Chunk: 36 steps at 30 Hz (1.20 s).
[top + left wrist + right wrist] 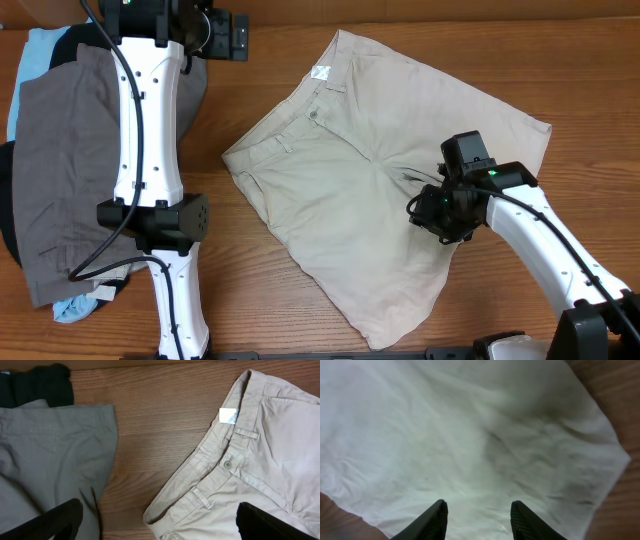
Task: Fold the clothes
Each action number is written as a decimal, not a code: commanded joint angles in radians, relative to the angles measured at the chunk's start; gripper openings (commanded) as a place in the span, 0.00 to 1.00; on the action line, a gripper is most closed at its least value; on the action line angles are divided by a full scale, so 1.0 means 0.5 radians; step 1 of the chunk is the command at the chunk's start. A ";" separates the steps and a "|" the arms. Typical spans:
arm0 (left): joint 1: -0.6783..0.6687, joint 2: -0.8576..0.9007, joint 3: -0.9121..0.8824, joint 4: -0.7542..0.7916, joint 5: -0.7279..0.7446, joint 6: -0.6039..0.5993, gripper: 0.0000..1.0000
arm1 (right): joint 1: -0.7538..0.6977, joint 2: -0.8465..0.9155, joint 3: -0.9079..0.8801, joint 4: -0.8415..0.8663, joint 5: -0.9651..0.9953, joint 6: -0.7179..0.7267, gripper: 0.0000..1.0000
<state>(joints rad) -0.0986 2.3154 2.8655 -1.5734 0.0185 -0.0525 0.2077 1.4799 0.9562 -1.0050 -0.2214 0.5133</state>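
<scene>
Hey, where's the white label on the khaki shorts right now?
In the overhead view the white label sits at the far end of the waistband of the khaki shorts, just beyond the button, right of the gray shorts.

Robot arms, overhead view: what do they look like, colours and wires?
Both arms have white tubular shells with black joint housings. A black cable runs along the left arm; the right arm carries one too, plus a small green light. Its fingers are black and tapered.

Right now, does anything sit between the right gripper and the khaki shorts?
Nothing visible does. The right gripper is directly over the khaki shorts, jaws apart, with only bare cloth beneath them.
</scene>
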 commanded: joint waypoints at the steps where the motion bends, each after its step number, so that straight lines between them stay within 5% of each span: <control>1: -0.020 0.018 -0.008 0.008 0.018 0.018 1.00 | -0.073 -0.031 0.027 -0.074 0.201 0.166 0.44; 8: -0.027 0.027 -0.009 0.008 0.018 0.018 1.00 | -0.330 -0.029 -0.014 -0.185 0.397 0.240 0.44; 15: -0.027 0.027 -0.009 0.008 0.017 0.018 1.00 | -0.557 -0.027 -0.308 0.070 0.386 0.292 0.39; 31: -0.030 0.027 -0.009 0.006 0.017 0.018 1.00 | -0.629 -0.027 -0.748 0.754 -0.259 0.396 0.38; 36: -0.031 0.027 -0.009 0.007 0.017 0.024 1.00 | -0.629 -0.027 -0.747 0.842 -0.510 0.233 0.38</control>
<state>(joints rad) -0.1051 2.3154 2.8655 -1.5726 0.0185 -0.0525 -0.1051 1.4506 0.6109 -0.5961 -0.3626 0.6842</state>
